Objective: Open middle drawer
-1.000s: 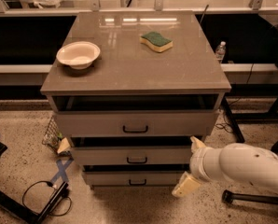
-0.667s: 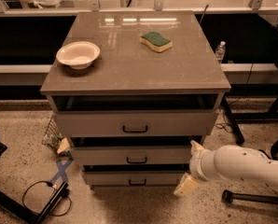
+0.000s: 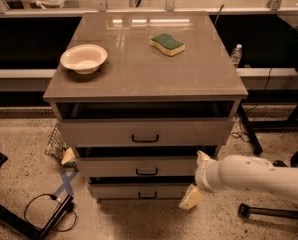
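**Position of task item.** The middle drawer [image 3: 114, 167] sits second from the top in the grey cabinet, between the tall top drawer [image 3: 99, 133] and the narrow bottom drawer [image 3: 119, 190]. Its black bar handle [image 3: 147, 171] is at the centre of the front panel. None of its inside shows, and the panel lies in the same place as a second ago. Judgement: not yet pulled.

**Gripper.** The gripper [image 3: 194, 179] is low at the cabinet's near right corner, level with the middle and bottom drawers. Its two pale fingers [image 3: 203, 157] are spread, one above the other, with nothing between them. The white arm [image 3: 259, 179] reaches in from the right edge of the scene.

**Change noted.** Over the last second the gripper has shifted a little to the left, closing on the cabinet front. Nothing else has moved.

**Meaning for the task.** This appears to be the approach only. The gripper is to the right of the handle and not touching it. It likely needs more leftward travel at handle level before the fingers can close on the bar and pull.

**Other items.** A bowl [image 3: 84, 59] and a sponge [image 3: 167, 43] rest on the surface [image 3: 139, 81], well apart and clear of the work.
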`<state>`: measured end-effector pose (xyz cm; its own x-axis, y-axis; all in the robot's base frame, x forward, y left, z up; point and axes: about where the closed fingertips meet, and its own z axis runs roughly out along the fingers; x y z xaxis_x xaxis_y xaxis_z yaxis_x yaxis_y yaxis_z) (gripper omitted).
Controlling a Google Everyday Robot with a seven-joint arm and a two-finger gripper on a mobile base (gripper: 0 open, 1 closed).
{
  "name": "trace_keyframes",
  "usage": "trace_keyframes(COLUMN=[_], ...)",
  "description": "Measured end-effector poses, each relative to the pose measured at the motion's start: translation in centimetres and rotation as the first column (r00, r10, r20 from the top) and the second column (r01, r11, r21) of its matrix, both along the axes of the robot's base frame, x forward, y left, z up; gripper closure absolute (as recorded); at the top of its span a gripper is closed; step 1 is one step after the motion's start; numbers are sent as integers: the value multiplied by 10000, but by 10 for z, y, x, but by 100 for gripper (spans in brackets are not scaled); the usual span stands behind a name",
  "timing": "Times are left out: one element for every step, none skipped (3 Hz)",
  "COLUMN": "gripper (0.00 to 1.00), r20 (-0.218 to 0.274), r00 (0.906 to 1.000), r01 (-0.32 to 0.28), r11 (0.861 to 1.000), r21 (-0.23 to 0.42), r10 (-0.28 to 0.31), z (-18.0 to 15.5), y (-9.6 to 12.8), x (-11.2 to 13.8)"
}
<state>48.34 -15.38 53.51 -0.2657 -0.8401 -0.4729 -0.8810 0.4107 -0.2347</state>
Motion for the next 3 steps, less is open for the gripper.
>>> trace_keyframes(gripper=[0,0,0], r20=[-352,-861,-1059], r00=[9990,9949,9921], r01=[-266,-575,-742], r11=[9994,9970,9957], r21=[-202,-519,-562], r10=[259,528,680], z=[-30,-64,-79], y=[25,50,63], x=[14,35,53])
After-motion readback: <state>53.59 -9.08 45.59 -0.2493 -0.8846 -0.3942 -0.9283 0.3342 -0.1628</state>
